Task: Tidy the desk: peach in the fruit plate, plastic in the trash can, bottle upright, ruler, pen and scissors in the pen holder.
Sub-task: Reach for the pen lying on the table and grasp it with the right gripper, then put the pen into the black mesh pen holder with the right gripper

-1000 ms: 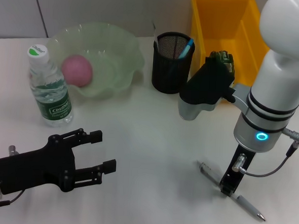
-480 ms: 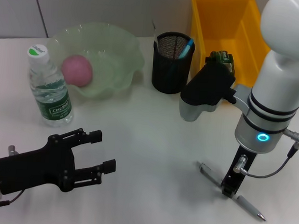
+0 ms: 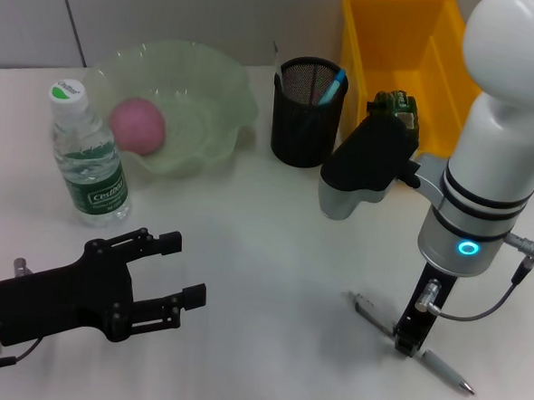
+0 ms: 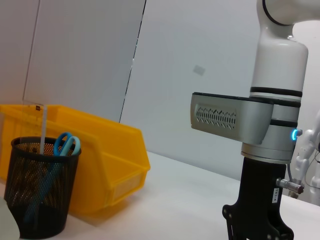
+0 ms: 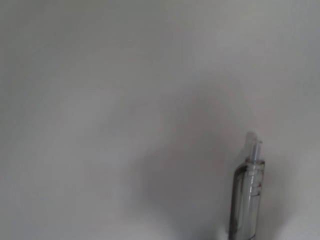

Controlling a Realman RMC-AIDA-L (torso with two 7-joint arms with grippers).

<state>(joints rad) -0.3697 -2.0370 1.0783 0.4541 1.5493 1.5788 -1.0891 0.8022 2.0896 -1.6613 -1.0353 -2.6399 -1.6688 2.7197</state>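
Note:
A clear pen (image 3: 441,368) lies on the white table at the front right. My right gripper (image 3: 407,343) points straight down with its fingers shut on the pen's middle. The pen's end (image 5: 247,200) shows at the lower right of the right wrist view. The pink peach (image 3: 137,125) rests in the green fruit plate (image 3: 222,74). A water bottle (image 3: 88,157) stands upright beside the plate. The black mesh pen holder (image 3: 308,115) holds blue-handled scissors (image 4: 64,144) and a clear ruler (image 4: 43,125). My left gripper (image 3: 183,269) hovers open at the front left. Plastic shows in the head and left wrist views.
A yellow bin (image 3: 396,45) stands behind the pen holder at the back right. My right arm's white forearm (image 3: 496,160) rises over the table's right side and shows close by in the left wrist view (image 4: 270,125).
The pen and my right gripper have stayed in place. The left arm has stayed put.

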